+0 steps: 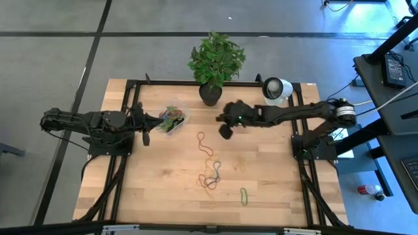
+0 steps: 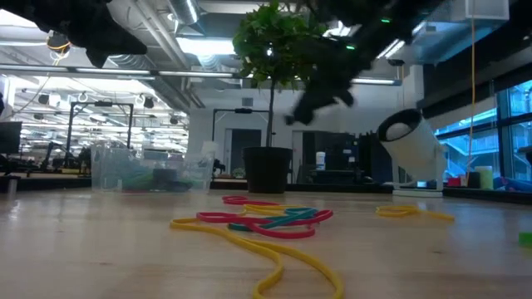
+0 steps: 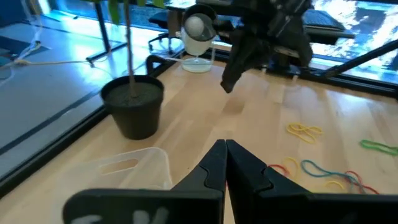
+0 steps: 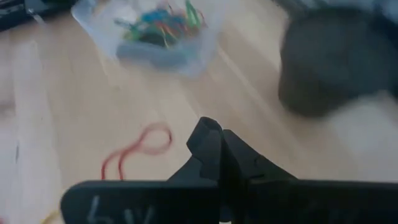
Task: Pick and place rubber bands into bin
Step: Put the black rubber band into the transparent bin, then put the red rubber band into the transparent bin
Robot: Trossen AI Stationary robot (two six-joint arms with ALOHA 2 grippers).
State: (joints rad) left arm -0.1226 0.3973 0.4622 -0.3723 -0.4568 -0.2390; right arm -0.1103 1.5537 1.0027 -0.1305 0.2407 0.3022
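Two closed, empty grippers, left gripper [image 1: 145,138] by bin [image 1: 172,119], right gripper [image 1: 225,131] near black plant pot [image 1: 210,94]; thin coloured rubber bands [image 1: 210,173] mid-table.

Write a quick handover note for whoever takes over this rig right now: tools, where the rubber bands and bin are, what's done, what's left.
Left tool: shut, empty, beside the bin.
Right tool: shut, empty, raised over the table near the plant pot.
Done: a pile of bands already lies in the bin.
Left: a red band, a mixed cluster and a green band lie loose on the table.
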